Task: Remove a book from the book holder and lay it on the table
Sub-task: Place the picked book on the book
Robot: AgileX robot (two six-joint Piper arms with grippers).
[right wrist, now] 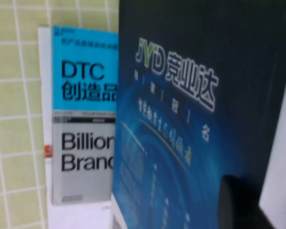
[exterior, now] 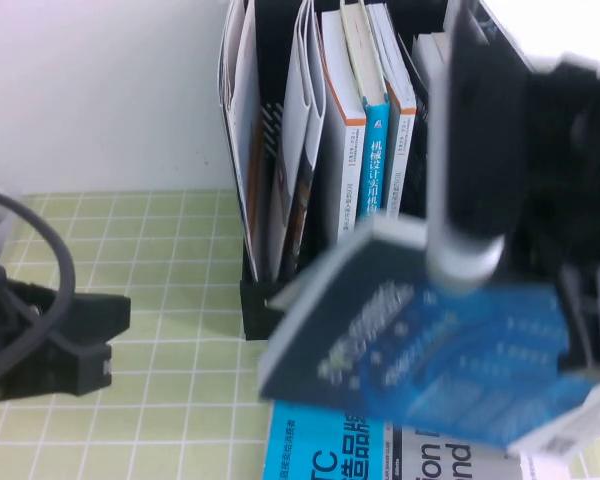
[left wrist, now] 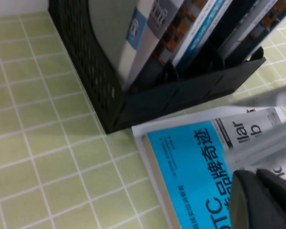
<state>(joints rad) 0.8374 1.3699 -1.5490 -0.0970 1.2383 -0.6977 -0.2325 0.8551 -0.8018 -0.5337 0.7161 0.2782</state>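
Note:
My right gripper (exterior: 465,265) is shut on a dark blue book (exterior: 430,350) with "JYD" lettering and holds it tilted in the air, in front of the black book holder (exterior: 255,300) and above the table (exterior: 160,250). In the right wrist view one dark finger (right wrist: 238,205) presses on the blue cover (right wrist: 181,119); the other finger is hidden behind it. The holder (left wrist: 148,102) keeps several upright books and magazines in its slots. My left gripper (exterior: 105,345) is in the air at the left, its fingers (left wrist: 257,191) together with nothing between them.
A cyan "DTC" book (exterior: 320,450) lies flat on a white book or magazine on the green grid cloth just in front of the holder, under the held book. It shows again in both wrist views (left wrist: 190,162) (right wrist: 81,71), with a grey "Billion Brand" part on its cover (right wrist: 81,157). A white wall stands behind.

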